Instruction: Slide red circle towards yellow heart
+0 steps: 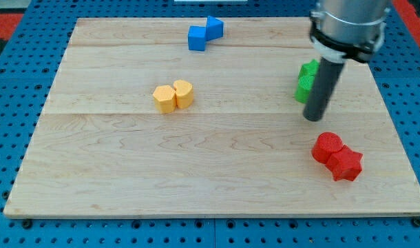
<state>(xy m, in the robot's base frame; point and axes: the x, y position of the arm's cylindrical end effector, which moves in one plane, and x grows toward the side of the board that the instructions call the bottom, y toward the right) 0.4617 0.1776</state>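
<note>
Hovering just above the red circle (328, 147) (no gripper, nothing held), my tip (312, 118), yellow heart (183, 93) well left.

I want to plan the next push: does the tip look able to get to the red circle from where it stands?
Probably yes. My tip stands just above the red circle in the view, bare board between them. The red star touches its far, lower-right side.

The arm enters from the upper right of the frame, its grey cylindrical body cut off by the top edge. A straight dark rod hangs from it, nearly upright. My tip (312, 118) sits at right of centre, low against the counter (196, 179).
</note>
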